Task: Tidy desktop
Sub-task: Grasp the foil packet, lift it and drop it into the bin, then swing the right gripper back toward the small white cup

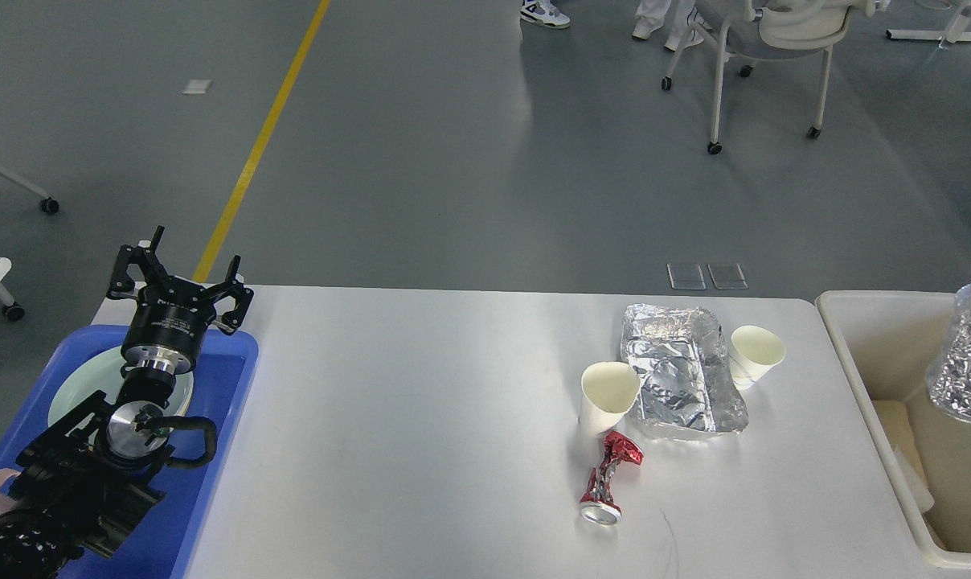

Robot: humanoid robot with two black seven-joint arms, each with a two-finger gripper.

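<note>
Bench [421,418]: near edge cut by bottom of frame.
Beige bin [863,370]: right part out of frame; contents partly hidden by crumpled foil [968,362], itself cut by right edge.
Pale plate [75,390] in blue tray [228,386]: largely hidden behind left arm.
Right arm: out of view.
Office chair [763,48]: top cut off.

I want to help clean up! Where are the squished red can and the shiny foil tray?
squished red can [608,485], head view, on its crumpled middle.
shiny foil tray [680,379], head view, on its flat inside bottom.
</note>
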